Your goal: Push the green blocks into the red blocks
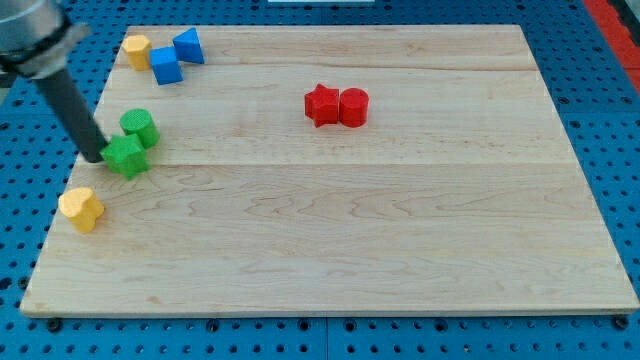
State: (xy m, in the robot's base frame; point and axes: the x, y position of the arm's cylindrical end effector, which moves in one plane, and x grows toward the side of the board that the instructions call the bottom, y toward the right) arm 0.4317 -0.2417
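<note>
A wooden board (pixel 400 250) is lying on blue pegboard. Near its left edge, my tip (pixel 95 157), gripping nothing, is being pressed against the green star (pixel 126 156), beside the green cylinder (pixel 139 127), presumably for rightward pushing toward the red star (pixel 321 104) and red cylinder (pixel 354 107), touching near the board's middle.

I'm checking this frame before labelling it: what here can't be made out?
- My tip: whether it touches the green star block or sits just at the block's left; the rod's dark end blends into the block's edge.
- The arm above the rod: cut off by the view's top-left corner and blurred.
- Green cylinder: its lower part is hidden behind the green star block.
- Red star block and red cylinder: touching or merely adjacent, too small to tell.
</note>
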